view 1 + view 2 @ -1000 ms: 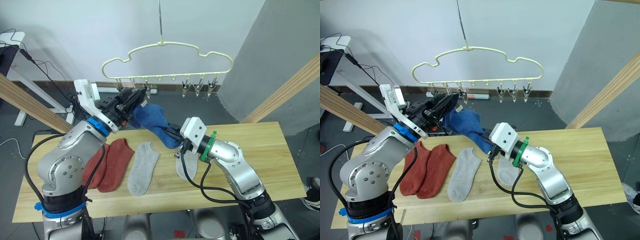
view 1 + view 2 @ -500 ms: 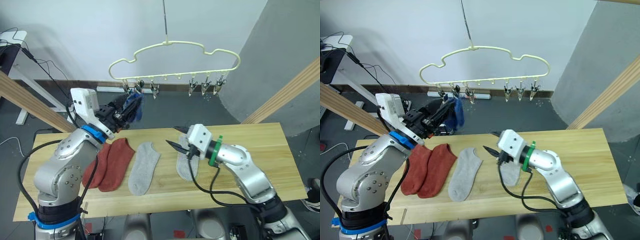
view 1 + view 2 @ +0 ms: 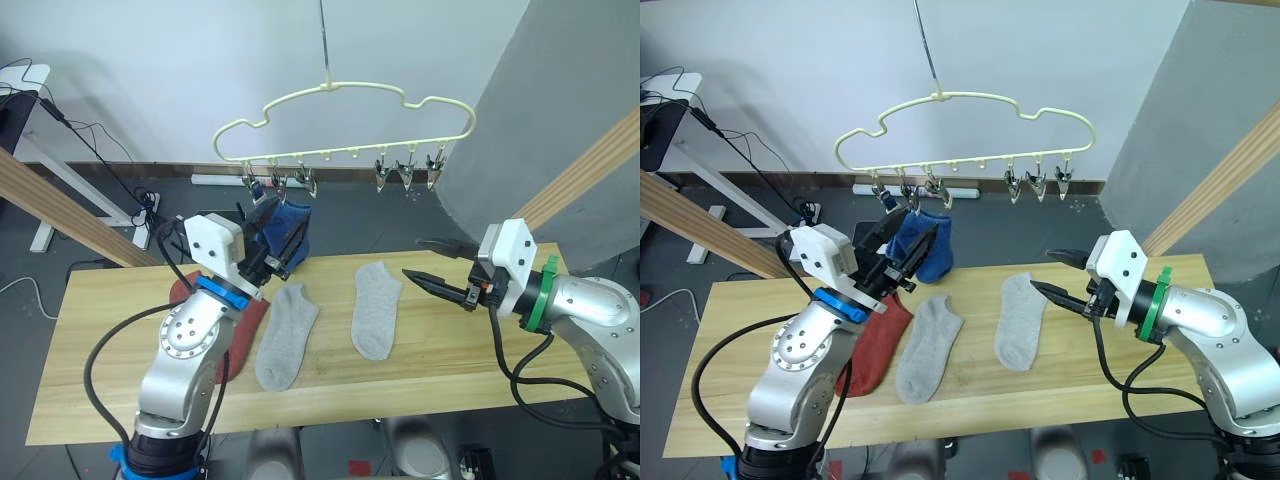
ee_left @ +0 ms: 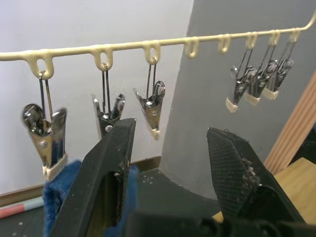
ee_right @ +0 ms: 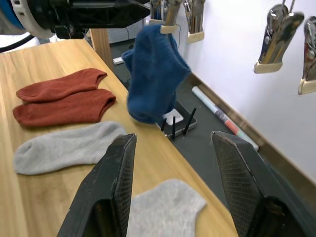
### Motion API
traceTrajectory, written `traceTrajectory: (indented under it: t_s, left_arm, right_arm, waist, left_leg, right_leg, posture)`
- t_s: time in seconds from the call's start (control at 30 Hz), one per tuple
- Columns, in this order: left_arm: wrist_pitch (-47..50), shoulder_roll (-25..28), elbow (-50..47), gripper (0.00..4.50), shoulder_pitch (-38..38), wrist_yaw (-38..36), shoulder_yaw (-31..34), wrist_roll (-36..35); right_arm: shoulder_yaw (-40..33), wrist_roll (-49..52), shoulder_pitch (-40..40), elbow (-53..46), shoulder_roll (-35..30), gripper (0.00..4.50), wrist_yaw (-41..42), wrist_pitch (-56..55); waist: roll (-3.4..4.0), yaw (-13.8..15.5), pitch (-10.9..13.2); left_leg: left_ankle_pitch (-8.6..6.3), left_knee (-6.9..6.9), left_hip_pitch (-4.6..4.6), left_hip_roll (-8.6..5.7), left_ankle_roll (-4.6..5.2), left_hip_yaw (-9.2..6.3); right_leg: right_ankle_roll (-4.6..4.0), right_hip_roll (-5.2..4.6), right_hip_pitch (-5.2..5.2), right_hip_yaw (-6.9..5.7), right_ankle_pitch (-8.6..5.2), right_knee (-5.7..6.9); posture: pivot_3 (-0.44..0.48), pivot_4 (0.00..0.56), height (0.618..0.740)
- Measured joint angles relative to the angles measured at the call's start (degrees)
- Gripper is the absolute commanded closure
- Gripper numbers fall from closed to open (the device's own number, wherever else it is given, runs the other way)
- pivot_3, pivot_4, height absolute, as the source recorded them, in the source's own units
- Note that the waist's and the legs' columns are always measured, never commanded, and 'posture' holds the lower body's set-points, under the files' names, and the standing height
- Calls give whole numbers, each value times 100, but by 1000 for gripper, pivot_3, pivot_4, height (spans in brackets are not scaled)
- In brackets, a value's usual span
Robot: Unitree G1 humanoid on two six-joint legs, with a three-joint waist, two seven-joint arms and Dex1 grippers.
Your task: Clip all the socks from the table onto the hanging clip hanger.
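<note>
A blue sock (image 3: 925, 243) hangs from a clip of the clip hanger (image 3: 962, 122). Two grey socks (image 3: 928, 346) and apparently two rust-red ones (image 5: 64, 101) lie on the table (image 3: 1160, 385). Left gripper (image 4: 170, 148) and right gripper (image 3: 432, 262) are both part open, empty.

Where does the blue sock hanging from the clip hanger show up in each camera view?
Left eye view: blue sock, upper middle, under the clip hanger.
Right eye view: upper middle.
Left wrist view: lower left corner.
Right wrist view: upper middle.
Shared landmark: the metal clip gripping its top.
</note>
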Motion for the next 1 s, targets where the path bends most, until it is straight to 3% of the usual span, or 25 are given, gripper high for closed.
traceTrajectory:
  t_s: [0.4,0.57,0.87,1.0]
  left_arm:
    - [-481,-708,613,1987,-134,350,-239,728]
    - [-603,-957,749,859,-202,542,-276,902]
    - [-622,-1237,1095,859,-428,884,-274,1179]
    - [-697,-1289,1219,1748,-590,918,-273,1196]
  right_arm:
    - [-548,1126,-336,-137,-579,1987,-48,780]
    - [-525,1153,-376,-137,-600,1946,-106,758]
    - [-445,1138,-348,-139,-599,1946,-227,717]
    - [-439,1131,-344,-139,-599,1946,-290,709]
  waist:
    - [-1,-26,0]
    - [-2,-43,1]
    - [-2,-89,1]
    - [-2,-127,1]
  left_leg:
    - [-1,2,-1,-1,1,2]
    - [-1,2,-3,-1,1,2]
    - [0,5,-3,-2,1,1]
    - [0,5,-3,-2,1,0]
  right_leg:
    - [-2,3,0,1,1,-1]
    - [-2,2,1,1,1,-2]
    - [-2,3,2,0,1,0]
    - [-4,3,2,0,3,0]
  posture:
    - [-285,358,737]
    - [-287,360,737]
    - [-291,360,737]
    - [-291,360,737]
